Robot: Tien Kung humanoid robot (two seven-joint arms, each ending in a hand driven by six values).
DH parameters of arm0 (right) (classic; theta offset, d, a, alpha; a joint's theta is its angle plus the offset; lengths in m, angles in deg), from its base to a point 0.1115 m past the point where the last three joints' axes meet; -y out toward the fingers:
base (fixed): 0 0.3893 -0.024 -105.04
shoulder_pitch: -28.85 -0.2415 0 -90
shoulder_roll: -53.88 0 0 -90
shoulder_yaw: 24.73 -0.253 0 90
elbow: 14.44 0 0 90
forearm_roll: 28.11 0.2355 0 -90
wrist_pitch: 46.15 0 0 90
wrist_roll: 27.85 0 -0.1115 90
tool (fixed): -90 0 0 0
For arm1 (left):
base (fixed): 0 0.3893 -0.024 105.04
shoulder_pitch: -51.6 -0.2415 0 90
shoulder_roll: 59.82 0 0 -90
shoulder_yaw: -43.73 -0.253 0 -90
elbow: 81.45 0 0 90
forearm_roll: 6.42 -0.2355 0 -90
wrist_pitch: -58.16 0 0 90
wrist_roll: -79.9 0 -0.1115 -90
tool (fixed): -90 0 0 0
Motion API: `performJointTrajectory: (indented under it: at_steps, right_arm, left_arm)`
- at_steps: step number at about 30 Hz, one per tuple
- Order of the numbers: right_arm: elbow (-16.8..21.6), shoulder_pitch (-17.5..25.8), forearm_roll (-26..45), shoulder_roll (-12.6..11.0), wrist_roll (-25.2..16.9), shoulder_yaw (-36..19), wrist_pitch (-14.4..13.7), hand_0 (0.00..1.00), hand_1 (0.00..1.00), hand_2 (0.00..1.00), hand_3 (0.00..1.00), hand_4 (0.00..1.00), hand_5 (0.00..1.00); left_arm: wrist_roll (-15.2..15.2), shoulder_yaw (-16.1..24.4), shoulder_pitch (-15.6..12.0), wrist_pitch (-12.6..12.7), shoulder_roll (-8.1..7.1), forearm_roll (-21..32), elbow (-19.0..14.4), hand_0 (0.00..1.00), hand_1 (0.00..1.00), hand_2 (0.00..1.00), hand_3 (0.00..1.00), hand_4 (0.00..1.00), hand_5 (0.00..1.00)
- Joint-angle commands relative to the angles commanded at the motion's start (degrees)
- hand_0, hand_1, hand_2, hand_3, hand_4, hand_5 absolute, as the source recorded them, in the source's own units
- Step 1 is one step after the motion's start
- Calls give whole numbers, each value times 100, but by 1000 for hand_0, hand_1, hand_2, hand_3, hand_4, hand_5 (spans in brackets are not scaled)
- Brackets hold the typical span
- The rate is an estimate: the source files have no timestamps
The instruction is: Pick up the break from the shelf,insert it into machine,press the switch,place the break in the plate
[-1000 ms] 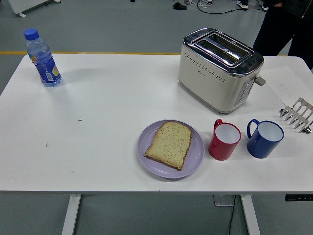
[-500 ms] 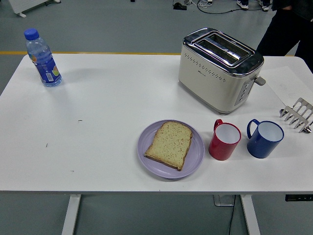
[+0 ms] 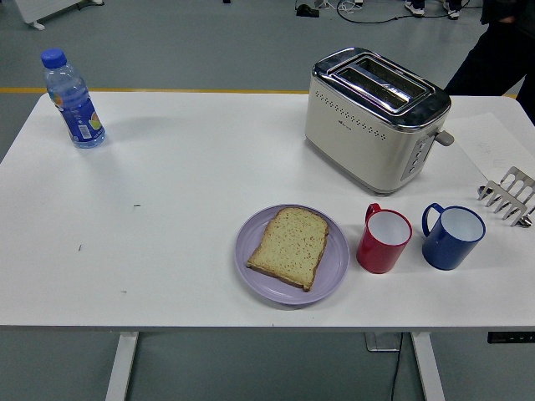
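Head view — no robot fingers visible, state untellable; bread (image 3: pixel 291 245) on plate (image 3: pixel 335 269), rack (image 3: pixel 510 195) cut off.

White counter (image 3: pixel 192 180) on a grey floor (image 3: pixel 192 46), seen from above.

The middle of the frame is filled by the counter's white top, whose near edge runs across the lower part of the frame. Two white legs (image 3: pixel 122 365) are seen beneath it at the bottom, and a dark cable (image 3: pixel 394 368) hangs beside the right one. Grey floor is shown across the top and again below the near edge. A yellow line (image 3: pixel 150 89) is marked on the floor just behind the far edge. Black cables (image 3: pixel 368 12) lie on the floor at upper centre, and part of a white object (image 3: pixel 46 8) is seen at upper left. Even light falls throughout, with soft shadows.
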Motion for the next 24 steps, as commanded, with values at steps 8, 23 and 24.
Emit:
performJointTrajectory:
  at_steps: [8, 23, 24]
  right_arm:
    - [-3, -30, -29, 65, -4, -12, 10, 719, 684, 711, 654, 488, 267]
    - [-2, -115, -36, 109, -8, -53, 23, 717, 681, 707, 647, 486, 266]
    - [-2, -118, -35, 112, -9, -55, 23, 717, 681, 707, 647, 486, 266]
  left_arm:
    - [-7, -54, 16, 3, 0, 90, 0, 697, 612, 724, 686, 523, 932]
    - [-40, -150, 104, 14, -4, 244, 0, 696, 612, 724, 687, 521, 932]
    - [-39, -148, 106, 16, -3, 246, 0, 696, 612, 724, 687, 521, 932]
